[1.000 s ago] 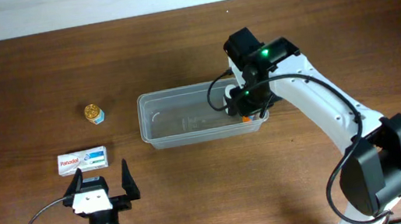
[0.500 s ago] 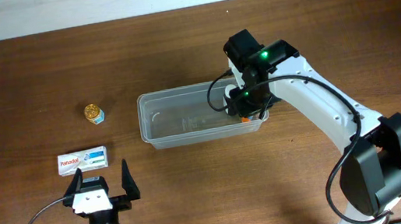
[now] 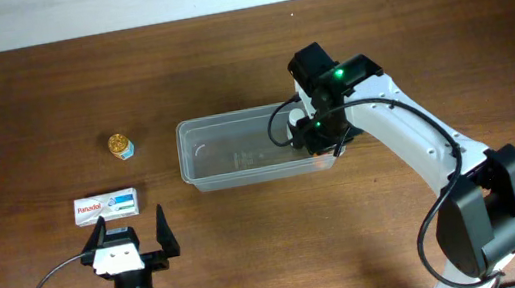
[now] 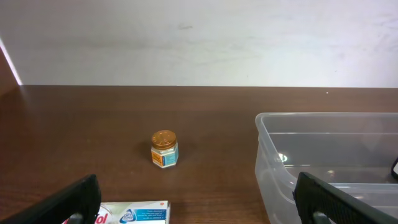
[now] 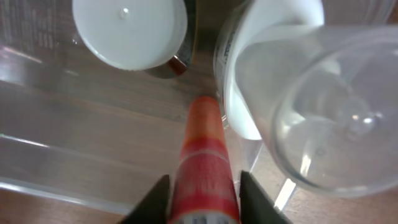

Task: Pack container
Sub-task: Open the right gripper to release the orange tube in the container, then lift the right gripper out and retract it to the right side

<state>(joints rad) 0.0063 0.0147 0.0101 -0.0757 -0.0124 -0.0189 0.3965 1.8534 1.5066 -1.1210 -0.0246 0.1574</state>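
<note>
Clear plastic, the container (image 3: 185, 156) sits mid-table on dark wood. At its right end the right gripper (image 3: 318, 142) is opening to release an orange tube (image 5: 202, 149) beside a white-capped bottle (image 5: 129, 31). The left gripper (image 3: 131, 229) rests spread wide near the Panadol box (image 3: 106, 207) and small jar (image 3: 120, 144).

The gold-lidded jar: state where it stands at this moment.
In the overhead view the jar stands upright on the left side of the table, apart from the container on its right, with the Panadol box nearer the left gripper.
</note>
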